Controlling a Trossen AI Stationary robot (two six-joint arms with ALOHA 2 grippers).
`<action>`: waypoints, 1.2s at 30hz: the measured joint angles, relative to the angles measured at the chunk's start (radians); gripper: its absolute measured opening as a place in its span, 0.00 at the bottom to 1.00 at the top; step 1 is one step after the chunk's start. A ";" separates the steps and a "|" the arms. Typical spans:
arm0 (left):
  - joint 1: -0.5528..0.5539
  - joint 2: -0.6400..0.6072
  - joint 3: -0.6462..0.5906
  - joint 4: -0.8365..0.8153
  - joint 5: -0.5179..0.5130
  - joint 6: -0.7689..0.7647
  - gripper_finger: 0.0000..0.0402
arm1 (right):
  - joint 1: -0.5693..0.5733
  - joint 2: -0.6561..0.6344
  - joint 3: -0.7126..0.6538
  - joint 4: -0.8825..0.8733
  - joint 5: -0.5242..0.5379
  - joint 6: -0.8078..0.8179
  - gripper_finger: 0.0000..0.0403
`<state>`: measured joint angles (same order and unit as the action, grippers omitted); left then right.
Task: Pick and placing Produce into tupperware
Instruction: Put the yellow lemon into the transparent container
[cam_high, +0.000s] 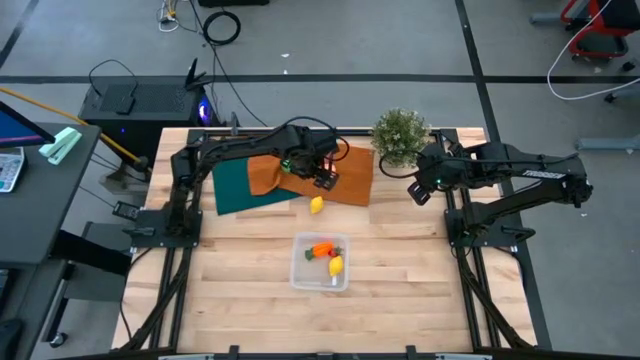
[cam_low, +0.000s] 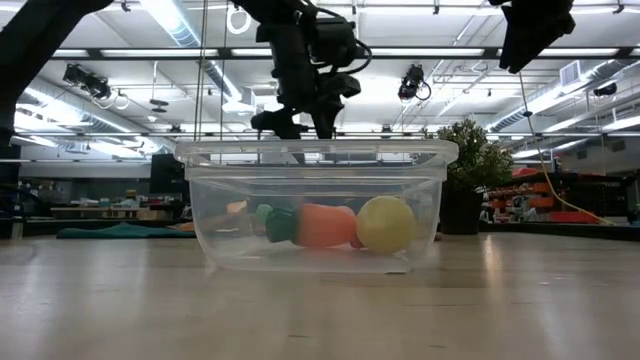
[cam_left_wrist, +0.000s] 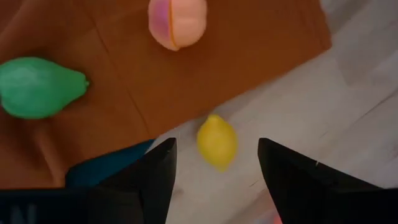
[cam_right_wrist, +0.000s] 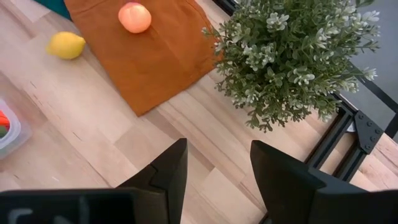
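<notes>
The clear tupperware sits on the wooden table and holds a yellow lemon and the orange carrot. A second lemon lies on bare wood just off the orange cloth. The pale reddish apple and the green pear rest on that cloth. My left gripper hovers open above the loose lemon, with one finger on each side of it in the wrist view. My right gripper waits open near the table's right edge. I cannot make out the strawberry.
A bushy potted plant stands at the far edge beside my right gripper. A teal cloth lies partly under the orange cloth. Bare wood shows on either side of the tupperware.
</notes>
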<state>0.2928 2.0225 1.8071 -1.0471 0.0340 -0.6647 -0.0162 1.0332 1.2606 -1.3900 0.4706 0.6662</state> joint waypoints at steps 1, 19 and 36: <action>0.000 0.006 0.001 0.014 0.000 0.001 0.60 | 0.000 0.000 0.000 0.000 0.000 0.007 0.36; -0.031 0.140 0.001 -0.006 -0.018 0.022 0.91 | 0.000 0.002 0.000 0.019 0.000 0.021 0.36; -0.096 0.203 0.002 0.028 -0.041 -0.011 0.93 | 0.000 0.002 0.000 0.023 0.000 0.020 0.36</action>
<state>0.1966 2.2255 1.8092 -1.0193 -0.0075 -0.6758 -0.0162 1.0351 1.2606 -1.3670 0.4709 0.6865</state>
